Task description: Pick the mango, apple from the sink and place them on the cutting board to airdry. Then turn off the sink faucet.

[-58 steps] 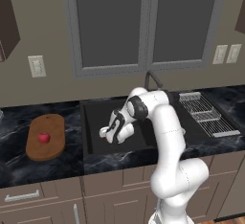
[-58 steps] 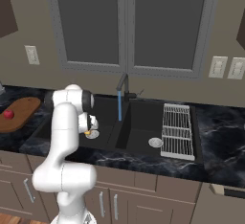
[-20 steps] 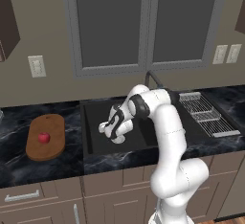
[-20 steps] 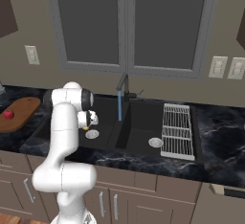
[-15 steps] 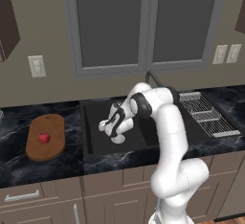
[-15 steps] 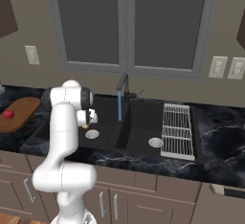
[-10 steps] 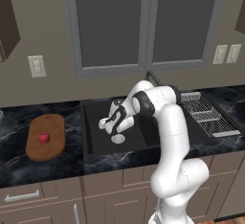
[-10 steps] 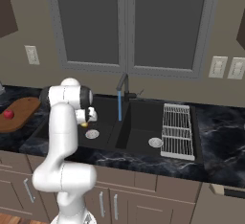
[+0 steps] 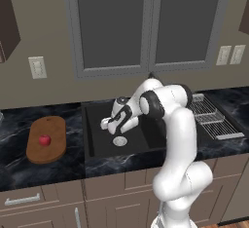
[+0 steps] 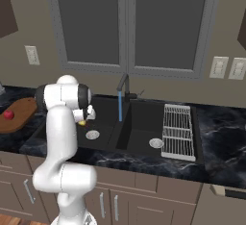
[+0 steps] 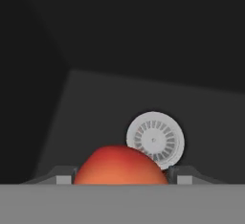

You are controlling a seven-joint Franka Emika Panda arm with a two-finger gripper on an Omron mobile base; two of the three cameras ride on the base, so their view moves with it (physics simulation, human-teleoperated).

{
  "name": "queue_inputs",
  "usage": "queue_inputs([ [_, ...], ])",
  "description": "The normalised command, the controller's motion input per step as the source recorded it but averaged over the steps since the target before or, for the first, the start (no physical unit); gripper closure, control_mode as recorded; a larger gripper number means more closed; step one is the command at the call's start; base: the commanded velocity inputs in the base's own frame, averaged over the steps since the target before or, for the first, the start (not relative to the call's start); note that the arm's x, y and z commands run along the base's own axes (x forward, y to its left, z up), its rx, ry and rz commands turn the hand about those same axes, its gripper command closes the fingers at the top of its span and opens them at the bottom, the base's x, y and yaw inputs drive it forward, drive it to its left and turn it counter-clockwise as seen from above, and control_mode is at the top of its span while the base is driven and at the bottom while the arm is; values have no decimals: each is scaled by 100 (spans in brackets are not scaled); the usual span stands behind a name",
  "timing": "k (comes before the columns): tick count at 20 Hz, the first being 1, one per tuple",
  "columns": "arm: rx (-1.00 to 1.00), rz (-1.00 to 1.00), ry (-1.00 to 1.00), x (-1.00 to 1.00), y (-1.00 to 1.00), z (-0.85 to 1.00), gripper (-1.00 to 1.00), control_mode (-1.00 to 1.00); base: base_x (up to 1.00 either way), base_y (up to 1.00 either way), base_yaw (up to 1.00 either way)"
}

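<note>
i have the gripper (image 11: 119, 177) closed on the mango (image 11: 120, 166), one dark finger tip against each side of the fruit, jaws only as wide as the mango itself. in the hand view it sits between the tips, orange with a red top, and the round silver drain (image 11: 155, 140) shows just past it on the black basin floor. from the left base view the hand hangs over the left basin of the sink (image 9: 95, 143), above that drain, with the arm bent down from the front edge of the counter. in the right base view a bit of yellow shows under the hand at the near left of the sink. the apple (image 9: 44, 140) rests on the cutting board (image 9: 48, 150), near its middle, on the counter left of the sink. a thin blue stream runs down from the sink faucet (image 10: 123, 85) at the back edge between the two basins.
</note>
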Motion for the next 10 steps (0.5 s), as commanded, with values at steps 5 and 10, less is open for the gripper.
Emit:
queue_inputs([
  [5,0,0,0,-37,0,40,100,-100,0,0,0],
  [10,0,0,0,-33,0,43,100,-100,0,0,0],
])
